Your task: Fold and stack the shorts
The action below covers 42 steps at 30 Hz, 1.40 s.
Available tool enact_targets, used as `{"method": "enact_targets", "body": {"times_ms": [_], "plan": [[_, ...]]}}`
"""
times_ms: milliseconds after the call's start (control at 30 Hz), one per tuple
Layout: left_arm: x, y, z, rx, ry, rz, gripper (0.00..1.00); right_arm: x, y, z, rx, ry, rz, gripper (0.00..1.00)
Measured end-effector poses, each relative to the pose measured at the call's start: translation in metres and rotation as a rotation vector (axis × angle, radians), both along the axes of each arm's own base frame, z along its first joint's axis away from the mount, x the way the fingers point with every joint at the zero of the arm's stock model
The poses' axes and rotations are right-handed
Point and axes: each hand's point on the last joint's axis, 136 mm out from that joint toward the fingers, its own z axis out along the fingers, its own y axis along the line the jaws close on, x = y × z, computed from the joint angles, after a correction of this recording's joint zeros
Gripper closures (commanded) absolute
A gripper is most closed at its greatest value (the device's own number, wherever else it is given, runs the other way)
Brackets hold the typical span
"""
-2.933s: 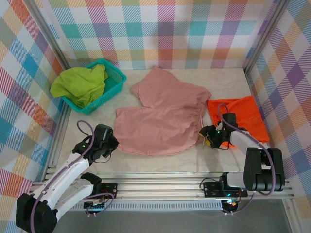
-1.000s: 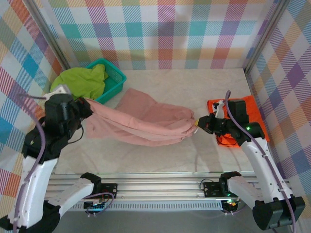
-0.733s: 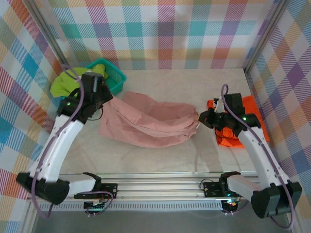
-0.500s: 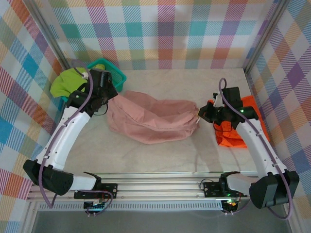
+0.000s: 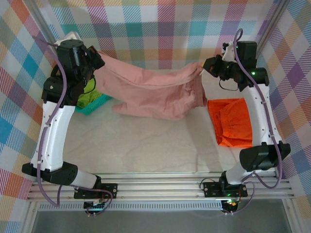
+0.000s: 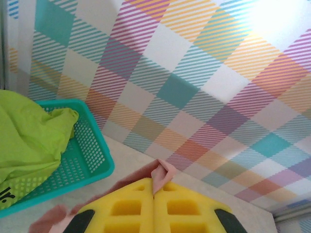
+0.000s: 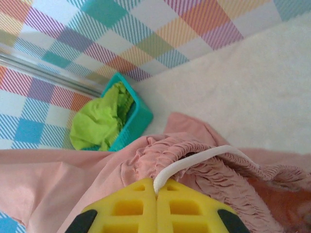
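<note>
Pinched shut in left gripper [image 5: 97, 62]: corner of pink shorts [image 5: 150, 92]. Pinched shut in right gripper [image 5: 206, 65]: gathered waistband [image 7: 160, 148] plus white drawcord [image 7: 194, 160]. Stretched between both, raised above table [image 5: 146, 145], lower half sagging. Hold grips tight, tension even, heights matched. Lower sagging edge first, then lay flat between teal basket [image 5: 99, 103] with green shorts [image 5: 87, 94] and orange shorts [image 5: 235, 121]. Avoid snagging basket rim.
</note>
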Motion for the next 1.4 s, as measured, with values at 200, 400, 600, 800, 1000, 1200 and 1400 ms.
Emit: {"method": "enact_targets", "body": {"times_ms": [200, 400, 600, 800, 1000, 1200, 1400], "plan": [[-0.047, 0.007, -0.037, -0.007, 0.022, -0.040, 1.00, -0.051, -0.001, -0.032, -0.018, -0.004, 0.039, 1.00], [-0.101, 0.017, -0.098, -0.068, 0.083, -0.055, 1.00, -0.108, -0.001, -0.108, -0.026, 0.130, 0.075, 1.00], [-0.123, 0.022, -0.134, -0.102, 0.159, -0.046, 1.00, -0.149, 0.002, -0.179, -0.024, 0.323, 0.104, 1.00], [-0.100, 0.015, -0.170, -0.082, 0.277, -0.026, 1.00, -0.155, -0.004, -0.212, -0.052, 0.433, 0.068, 1.00], [-0.031, -0.001, -0.202, -0.022, 0.387, 0.000, 1.00, -0.130, -0.010, -0.220, -0.085, 0.487, 0.013, 1.00], [0.035, -0.019, -0.215, 0.008, 0.414, 0.007, 1.00, -0.099, -0.018, -0.222, -0.128, 0.487, -0.038, 1.00], [0.090, -0.033, -0.223, 0.026, 0.417, 0.012, 1.00, -0.070, -0.033, -0.233, -0.123, 0.517, -0.106, 0.91]]}}
